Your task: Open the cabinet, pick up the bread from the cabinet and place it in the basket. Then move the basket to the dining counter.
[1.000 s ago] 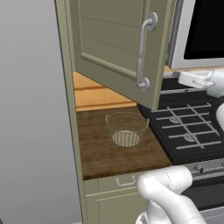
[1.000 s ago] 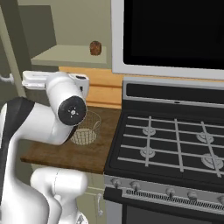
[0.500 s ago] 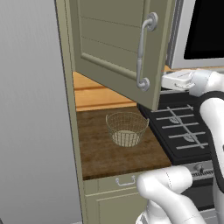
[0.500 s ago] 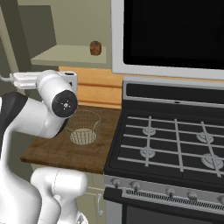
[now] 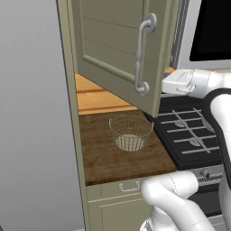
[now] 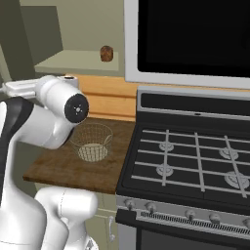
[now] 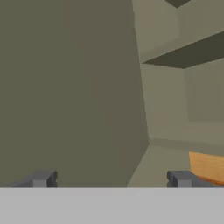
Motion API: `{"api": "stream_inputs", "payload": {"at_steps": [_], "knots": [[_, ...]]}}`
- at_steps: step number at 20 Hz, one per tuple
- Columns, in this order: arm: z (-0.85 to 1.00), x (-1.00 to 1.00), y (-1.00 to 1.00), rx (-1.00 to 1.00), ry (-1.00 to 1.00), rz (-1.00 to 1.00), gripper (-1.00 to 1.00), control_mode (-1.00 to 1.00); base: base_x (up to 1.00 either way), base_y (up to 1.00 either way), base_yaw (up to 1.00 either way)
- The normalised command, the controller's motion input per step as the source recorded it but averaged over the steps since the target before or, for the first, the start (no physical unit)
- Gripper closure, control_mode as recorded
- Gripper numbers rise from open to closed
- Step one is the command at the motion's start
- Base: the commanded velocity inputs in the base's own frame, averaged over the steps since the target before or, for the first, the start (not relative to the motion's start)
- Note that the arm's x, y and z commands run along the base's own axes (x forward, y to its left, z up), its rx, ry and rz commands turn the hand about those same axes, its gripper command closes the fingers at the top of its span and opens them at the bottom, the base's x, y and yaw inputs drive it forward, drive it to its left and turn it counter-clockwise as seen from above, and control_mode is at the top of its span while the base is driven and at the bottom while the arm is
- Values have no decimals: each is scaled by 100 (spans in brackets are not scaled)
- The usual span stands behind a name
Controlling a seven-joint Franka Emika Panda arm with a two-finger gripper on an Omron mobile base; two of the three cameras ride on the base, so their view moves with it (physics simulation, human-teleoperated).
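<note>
On the cabinet (image 6: 73, 63) shelf one bread (image 6: 106, 53), one basket (image 5: 130, 133) below, jaws wide

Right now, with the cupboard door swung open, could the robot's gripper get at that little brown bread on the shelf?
Probably yes. The cabinet door is open, the bread sits alone on the shelf, and the gripper is open and empty, facing the door's inner side. Nothing visibly blocks the way.
</note>
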Motion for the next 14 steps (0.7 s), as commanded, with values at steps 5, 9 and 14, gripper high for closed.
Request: {"api": "stream_inputs", "payload": {"at_steps": [5,9,14], "knots": [[-2,-4,88,-4,0,8,-100,-100,0,0,0],[0,0,77,0,0,1,-100,-100,0,0,0],[0,0,63,0,0,0,-100,-100,0,0,0]]}}
